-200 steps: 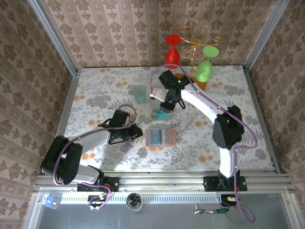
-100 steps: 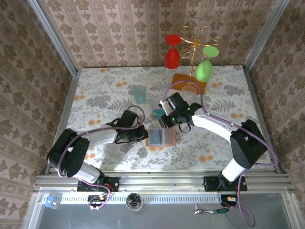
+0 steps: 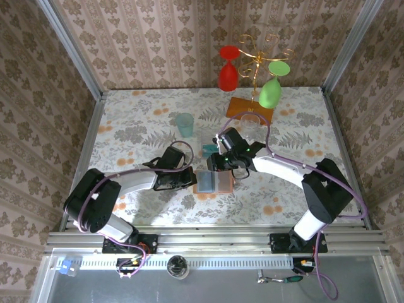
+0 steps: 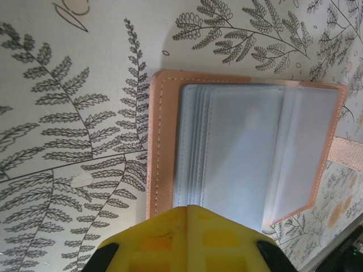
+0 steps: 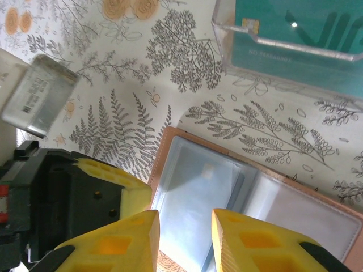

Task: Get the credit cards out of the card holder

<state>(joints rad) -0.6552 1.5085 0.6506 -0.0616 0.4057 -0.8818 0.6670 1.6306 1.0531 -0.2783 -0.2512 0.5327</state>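
Pinning flat tan-orange bifold card holder [image 3: 214,182] w/ closed-fingered L gripper [image 4: 187,211], poising R gripper [image 5: 184,218], fingers narrowly apart, over grey-blue pockets [image 5: 193,198] for extraction.

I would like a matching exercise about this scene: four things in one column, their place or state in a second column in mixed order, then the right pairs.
Things
1. card holder
2. tumbler
3. red glass
4. clear box

Place or state
a. hangs upside down on the gold rack
b. has a teal card in it
c. lies open and flat
d. stands upright, mouth up

Pairs: 1-c, 2-d, 3-a, 4-b
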